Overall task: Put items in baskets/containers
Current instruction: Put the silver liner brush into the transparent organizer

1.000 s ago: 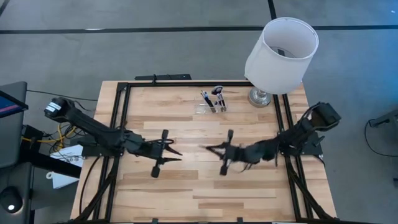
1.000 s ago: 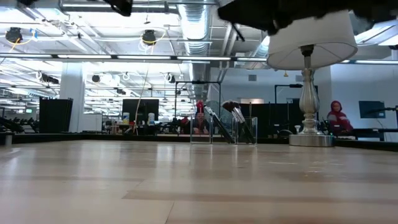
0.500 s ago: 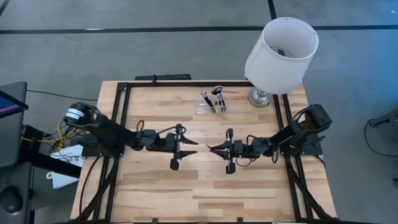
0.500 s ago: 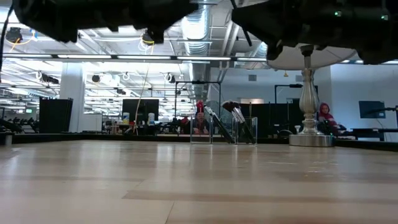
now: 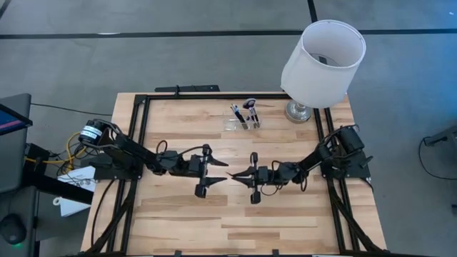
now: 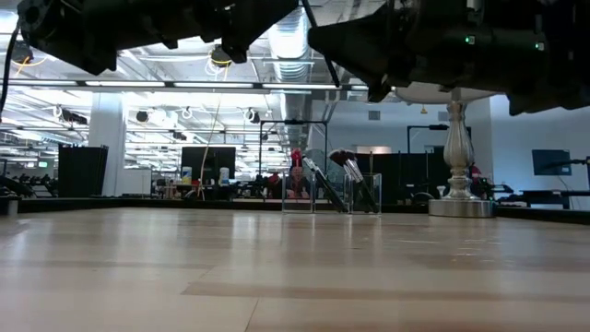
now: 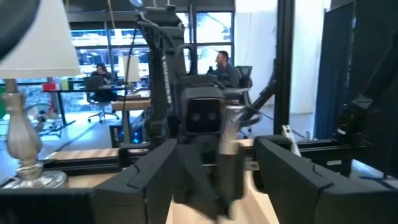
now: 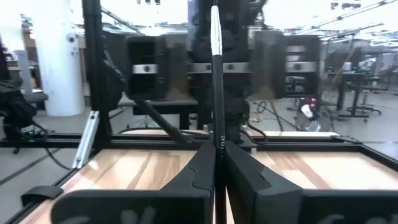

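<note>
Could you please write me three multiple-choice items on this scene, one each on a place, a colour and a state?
1. The clear organizer stands:
A. at the front edge
B. toward the back, near the lamp
C. between the two grippers

2. The lamp's shade is:
A. white
B. black
C. red

3. The right gripper is:
A. open and empty
B. shut on a brush
C. out of view

Key: 1 B, the high view shows it just beside the lamp's base; 2 A, the shade is plainly white from above; 3 B, the right wrist view shows the slim brush clamped between closed fingers.
</note>
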Available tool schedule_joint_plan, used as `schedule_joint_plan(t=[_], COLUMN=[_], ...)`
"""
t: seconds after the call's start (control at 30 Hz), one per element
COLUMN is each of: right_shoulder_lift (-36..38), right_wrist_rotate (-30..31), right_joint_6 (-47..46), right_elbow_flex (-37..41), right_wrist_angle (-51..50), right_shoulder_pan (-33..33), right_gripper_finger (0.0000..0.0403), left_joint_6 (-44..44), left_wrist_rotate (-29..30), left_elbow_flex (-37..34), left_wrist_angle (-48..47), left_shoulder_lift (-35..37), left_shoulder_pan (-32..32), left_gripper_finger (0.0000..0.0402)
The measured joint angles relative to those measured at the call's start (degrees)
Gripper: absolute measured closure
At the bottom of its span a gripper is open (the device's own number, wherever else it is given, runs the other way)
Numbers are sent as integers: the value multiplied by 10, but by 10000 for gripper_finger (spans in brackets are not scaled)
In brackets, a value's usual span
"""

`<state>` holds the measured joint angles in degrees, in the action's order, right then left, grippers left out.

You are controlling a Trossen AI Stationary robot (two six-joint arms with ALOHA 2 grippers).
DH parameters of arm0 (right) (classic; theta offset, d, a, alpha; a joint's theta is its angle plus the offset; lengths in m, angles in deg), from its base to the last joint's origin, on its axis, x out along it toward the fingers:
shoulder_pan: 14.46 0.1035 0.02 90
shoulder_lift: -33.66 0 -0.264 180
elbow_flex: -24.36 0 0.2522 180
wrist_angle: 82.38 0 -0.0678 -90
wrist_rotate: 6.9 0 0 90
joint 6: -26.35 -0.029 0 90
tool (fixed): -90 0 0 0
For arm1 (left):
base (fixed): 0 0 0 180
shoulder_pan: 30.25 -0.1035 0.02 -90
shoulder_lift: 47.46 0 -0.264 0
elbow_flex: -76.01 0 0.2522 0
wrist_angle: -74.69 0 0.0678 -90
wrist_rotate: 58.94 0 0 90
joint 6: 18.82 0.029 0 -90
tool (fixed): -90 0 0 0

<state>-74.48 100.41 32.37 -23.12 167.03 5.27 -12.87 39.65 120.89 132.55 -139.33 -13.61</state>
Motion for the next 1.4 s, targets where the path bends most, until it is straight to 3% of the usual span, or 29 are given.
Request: schedule_joint_plan(t=[0.67, 0.77, 0.97, 1.23, 1.4], right_shoulder_lift=[0, 0, 1, 1, 1], right_wrist_rotate=[-9, -7, -4, -8, -9], right_joint_6=[-6, -5, -7, -28, -30], right_elbow_flex=[-24, -24, -24, -24, -24], right_wrist_angle=[-36, -36, -40, -68, -66], right_shoulder_pan=[0, 0, -1, -9, -17], right_gripper_finger=[386, 382, 397, 349, 339], left_joint_6=[0, 0, -9, -45, -50], left_wrist_rotate=[-9, -2, -5, 5, 5], left_elbow_flex=[0, 0, 0, 0, 0], left_wrist_angle=[0, -1, -3, -44, -65], left_shoulder_lift=[0, 0, 0, 0, 0], left_shoulder_pan=[2, 2, 2, -1, -9], left_gripper_finger=[250, 282, 385, 390, 388])
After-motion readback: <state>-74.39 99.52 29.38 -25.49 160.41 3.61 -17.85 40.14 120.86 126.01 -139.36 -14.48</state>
